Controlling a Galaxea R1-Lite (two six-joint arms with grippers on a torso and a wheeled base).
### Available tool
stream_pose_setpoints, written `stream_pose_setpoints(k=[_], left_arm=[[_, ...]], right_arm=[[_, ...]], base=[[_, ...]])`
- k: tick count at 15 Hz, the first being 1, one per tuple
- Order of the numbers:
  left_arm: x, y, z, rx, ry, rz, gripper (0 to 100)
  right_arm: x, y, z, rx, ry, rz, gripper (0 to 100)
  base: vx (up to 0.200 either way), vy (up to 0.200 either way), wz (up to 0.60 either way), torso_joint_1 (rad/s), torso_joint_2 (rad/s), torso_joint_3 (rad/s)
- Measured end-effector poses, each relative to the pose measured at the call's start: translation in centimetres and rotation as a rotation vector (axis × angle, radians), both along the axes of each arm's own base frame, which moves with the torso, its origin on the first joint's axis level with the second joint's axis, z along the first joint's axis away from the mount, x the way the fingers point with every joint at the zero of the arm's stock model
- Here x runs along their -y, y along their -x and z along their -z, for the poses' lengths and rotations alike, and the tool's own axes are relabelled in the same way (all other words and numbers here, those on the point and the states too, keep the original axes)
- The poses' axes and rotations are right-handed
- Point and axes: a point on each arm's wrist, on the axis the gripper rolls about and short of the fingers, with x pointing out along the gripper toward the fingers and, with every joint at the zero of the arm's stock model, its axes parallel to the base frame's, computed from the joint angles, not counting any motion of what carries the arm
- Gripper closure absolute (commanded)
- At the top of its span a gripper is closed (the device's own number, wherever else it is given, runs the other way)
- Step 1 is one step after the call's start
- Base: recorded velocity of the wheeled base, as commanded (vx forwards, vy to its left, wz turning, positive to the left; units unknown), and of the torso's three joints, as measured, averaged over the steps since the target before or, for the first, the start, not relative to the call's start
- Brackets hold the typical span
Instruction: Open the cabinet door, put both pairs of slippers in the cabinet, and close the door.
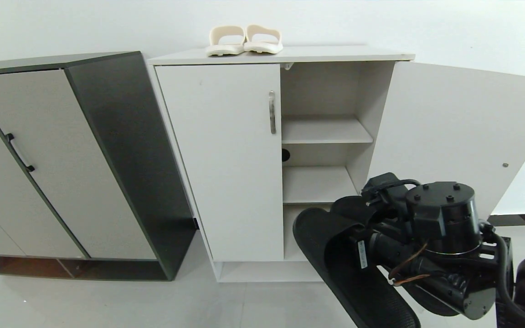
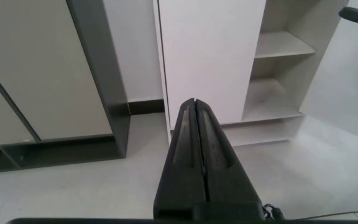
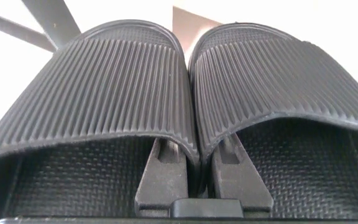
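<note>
The cabinet (image 1: 221, 159) stands against the wall with its right door (image 1: 449, 132) swung wide. Bare shelves (image 1: 324, 132) show in the open half, and the left door is closed.

The black slippers (image 1: 349, 269) hang in front of that opening, low and just right of it. The right gripper (image 3: 196, 163) has its jaws clamped on the pair's adjoining inner sides, one finger under each ribbed strap. The pair sits side by side. Its long axis runs slantwise from near the robot up towards the lowest compartment, and the strap end seems nearer the cabinet.

The pair looks like light, soft foam that would flex rather than slip, so pinching both inner walls together is a sound hold.

The cream slippers (image 1: 244, 40) lie side by side on the cabinet's top, long axes running front to back. They probably handle the same and want the same middle grasp.

The left gripper (image 2: 195, 109) hangs over the floor with its jaws pressed together on nothing.
</note>
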Motion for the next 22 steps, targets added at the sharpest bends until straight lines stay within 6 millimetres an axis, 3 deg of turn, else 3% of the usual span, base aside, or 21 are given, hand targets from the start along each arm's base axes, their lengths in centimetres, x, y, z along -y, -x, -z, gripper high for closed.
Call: stream_pose_setpoints(k=[4, 8, 10, 13, 17, 22], left_arm=[[0.0, 0.0, 0.0, 0.003, 0.000, -0.001, 100], [0.0, 0.0, 0.0, 0.002, 0.000, -0.001, 100], [0.0, 0.0, 0.0, 0.003, 0.000, -0.002, 100], [0.0, 0.0, 0.0, 0.001, 0.000, 0.001, 100], [0.0, 0.0, 0.0, 0.002, 0.004, -0.002, 100], [0.0, 0.0, 0.0, 0.001, 0.003, -0.001, 100]], right_arm=[[-2.0, -0.9, 0.7, 0.086, -0.039, 0.099, 100], [-3.2, -1.1, 2.1, 0.064, -0.004, 0.091, 100], [-3.9, -1.7, 2.7, 0.060, 0.000, 0.114, 100], [-5.5, -3.3, 3.3, 0.062, -0.023, 0.146, 100], [-6.1, -6.7, 5.3, 0.055, -0.009, 0.239, 100], [-6.6, -8.1, 7.5, 0.019, -0.017, 0.274, 100]], base=[[0.000, -0.050, 0.00, 0.001, 0.00, 0.001], [0.000, -0.200, 0.00, 0.004, 0.00, 0.004], [0.000, 0.000, 0.00, 0.000, 0.00, 0.000], [0.000, 0.000, 0.00, 0.000, 0.00, 0.000], [0.000, 0.000, 0.00, 0.000, 0.00, 0.000], [0.000, 0.000, 0.00, 0.000, 0.00, -0.038]])
